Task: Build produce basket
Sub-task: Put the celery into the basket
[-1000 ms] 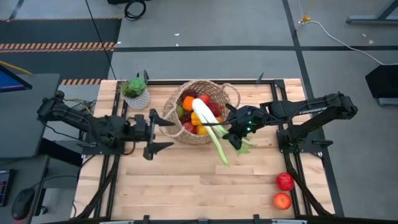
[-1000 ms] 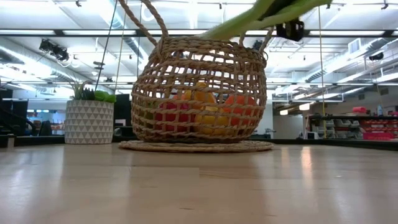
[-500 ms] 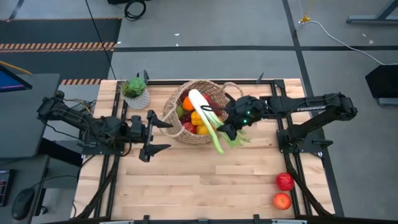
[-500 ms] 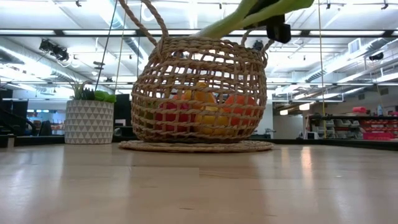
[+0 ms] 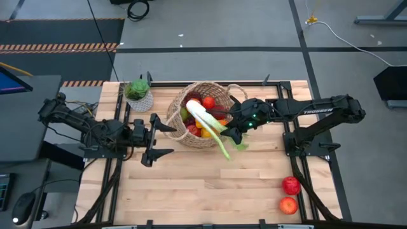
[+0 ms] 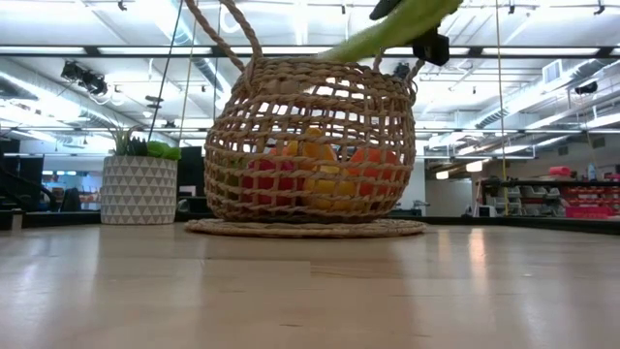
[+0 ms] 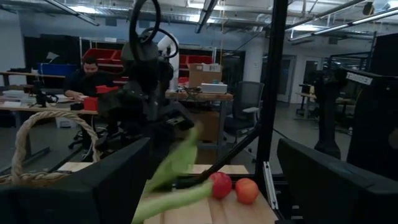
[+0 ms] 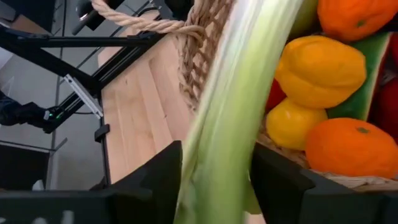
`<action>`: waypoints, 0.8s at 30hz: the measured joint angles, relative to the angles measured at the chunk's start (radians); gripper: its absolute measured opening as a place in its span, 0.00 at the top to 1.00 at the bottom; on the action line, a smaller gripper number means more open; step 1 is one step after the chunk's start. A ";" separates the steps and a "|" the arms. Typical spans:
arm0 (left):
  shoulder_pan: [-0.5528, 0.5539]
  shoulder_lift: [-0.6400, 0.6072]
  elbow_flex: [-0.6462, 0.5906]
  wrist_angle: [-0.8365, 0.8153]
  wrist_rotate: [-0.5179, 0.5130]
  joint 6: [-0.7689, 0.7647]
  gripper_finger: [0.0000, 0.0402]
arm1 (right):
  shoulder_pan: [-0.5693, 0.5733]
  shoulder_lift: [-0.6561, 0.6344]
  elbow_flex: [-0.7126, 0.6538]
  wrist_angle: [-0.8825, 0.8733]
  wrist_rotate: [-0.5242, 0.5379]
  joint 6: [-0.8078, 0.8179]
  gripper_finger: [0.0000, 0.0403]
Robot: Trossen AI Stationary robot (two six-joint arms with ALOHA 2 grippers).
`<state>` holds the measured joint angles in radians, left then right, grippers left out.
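At desk centre | basket (image 5: 205, 114) is seen filled with fruit | leek (image 5: 206, 123) laid across rim, between parted right fingers (image 5: 233, 129) | left fingers (image 5: 157, 131) spread wide beside basket, empty

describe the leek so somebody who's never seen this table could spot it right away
Find the big round wicker basket near the back middle of the wooden table. The leek lies slanted across its rim, white end over the fruit inside, green leaves hanging out toward the right gripper, between whose fingers it sits. It is the only long, thin, white-to-green piece; everything else in there is round or wedge-shaped.
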<state>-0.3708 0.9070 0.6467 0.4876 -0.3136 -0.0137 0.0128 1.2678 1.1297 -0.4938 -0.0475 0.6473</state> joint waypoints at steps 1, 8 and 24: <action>-0.001 0.000 0.000 0.001 0.000 0.000 0.12 | 0.000 0.000 0.000 0.003 0.010 -0.008 0.51; -0.004 0.000 0.000 0.002 0.000 0.001 0.12 | 0.007 0.004 0.000 0.056 0.029 -0.077 0.40; -0.005 0.000 0.000 0.009 0.000 0.001 0.12 | 0.123 -0.024 0.059 0.031 -0.058 -0.348 0.37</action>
<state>-0.3756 0.9073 0.6468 0.4965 -0.3134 -0.0132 0.1356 1.2442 1.1888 -0.4629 -0.1055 0.2994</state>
